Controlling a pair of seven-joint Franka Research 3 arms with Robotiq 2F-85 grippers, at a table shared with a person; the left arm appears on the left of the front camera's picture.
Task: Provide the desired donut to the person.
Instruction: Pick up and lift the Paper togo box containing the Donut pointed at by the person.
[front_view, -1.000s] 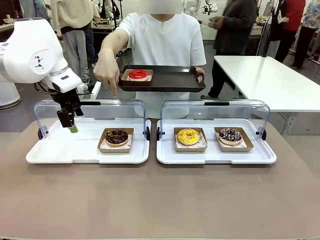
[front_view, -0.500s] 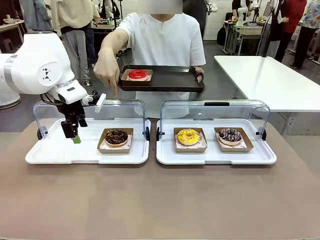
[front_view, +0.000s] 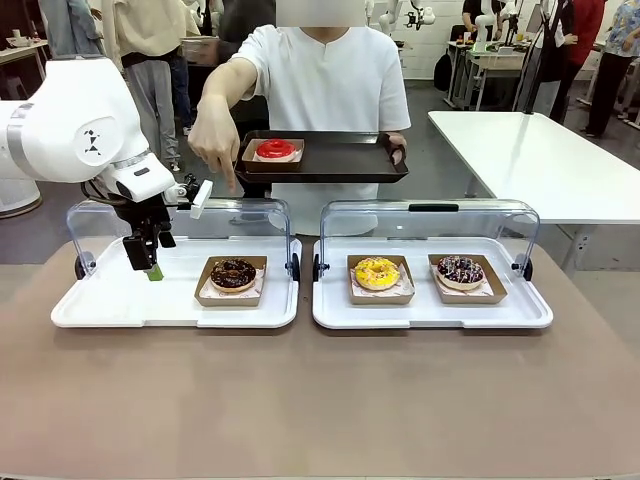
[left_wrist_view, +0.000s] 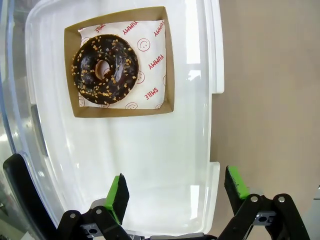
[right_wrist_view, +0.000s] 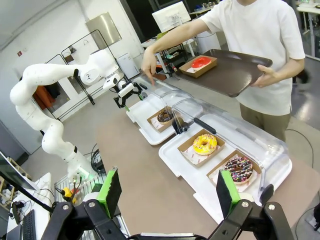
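Left jaws open wide, green pads (left_wrist_view: 118, 192) well apart with nothing between them. They point down over the bare end of the left white tray (front_view: 110, 300), above it and not touching. Right jaws likewise open and empty, pads (right_wrist_view: 111, 192) spread, held high and back from the bench (front_view: 320, 400). Probably parked so the left arm (front_view: 80, 130) works alone.

Chocolate donut (front_view: 233, 273) lies at 3 o'clock of the left jaws, near but apart, at the same tray's other end. From the left wrist it (left_wrist_view: 104, 70) sits at 11 o'clock ahead of the pads. Dark glaze, pale nut crumbs over the top, clean round hole. It rests on printed white paper in a shallow brown card boat (left_wrist_view: 120, 111). The boat's rim looks the sensible place to grip, sparing the glaze.

Right white tray (front_view: 430, 312) holds a yellow donut (front_view: 377, 271) and, at its 3 o'clock, a dark sprinkled donut (front_view: 460, 268), each in its own boat. Clear lids, left (front_view: 180, 215) and right (front_view: 430, 220), stand swung up behind the trays, leaving access from above free.

Beyond, at 12 o'clock, the person (front_view: 325, 80) points one hand (front_view: 213, 140) down. The forefinger is above the left lid, in line with the chocolate donut, so I judge that the one wanted. The other hand carries a dark serving tray (front_view: 340, 160) level, with a red donut (front_view: 276, 149) at its 9 o'clock end and room beside it.
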